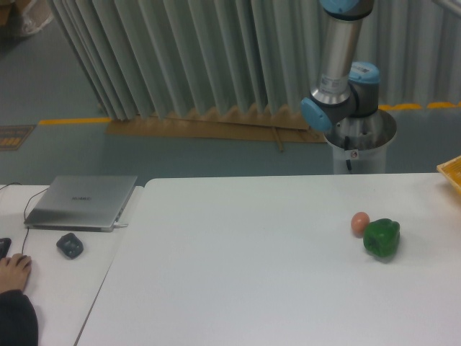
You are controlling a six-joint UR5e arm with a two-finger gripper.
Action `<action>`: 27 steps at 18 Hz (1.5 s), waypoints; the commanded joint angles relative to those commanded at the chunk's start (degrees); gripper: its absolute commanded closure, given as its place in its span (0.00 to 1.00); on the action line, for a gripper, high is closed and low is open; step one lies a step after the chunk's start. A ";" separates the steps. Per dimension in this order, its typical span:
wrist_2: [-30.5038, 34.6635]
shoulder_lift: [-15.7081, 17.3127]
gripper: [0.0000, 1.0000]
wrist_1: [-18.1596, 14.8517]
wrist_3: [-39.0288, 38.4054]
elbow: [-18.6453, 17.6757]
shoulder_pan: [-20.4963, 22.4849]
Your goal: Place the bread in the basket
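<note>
From my station I see only the arm's lower joints [338, 101]; the gripper is out of frame, so I can't tell its state. The bread isn't visible to me. A corner of the basket [452, 173] pokes in at the right edge. The laptop [81, 202] carries a logo too small to read.

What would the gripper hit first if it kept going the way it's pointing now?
Cannot tell: the gripper is out of frame, so its heading is not visible. Only the arm's upright link and elbow joint show, behind the table. The yellow basket corner sits at the right edge; the bread is not in view.
</note>
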 joint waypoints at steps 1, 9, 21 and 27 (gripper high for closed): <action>-0.09 0.00 0.74 0.52 1.66 0.00 0.70; -0.18 -0.44 0.00 0.88 5.28 -0.09 1.76; -1.76 0.79 0.00 -0.17 -7.36 0.27 -3.32; -1.50 2.55 0.00 -0.17 -22.30 0.61 -10.09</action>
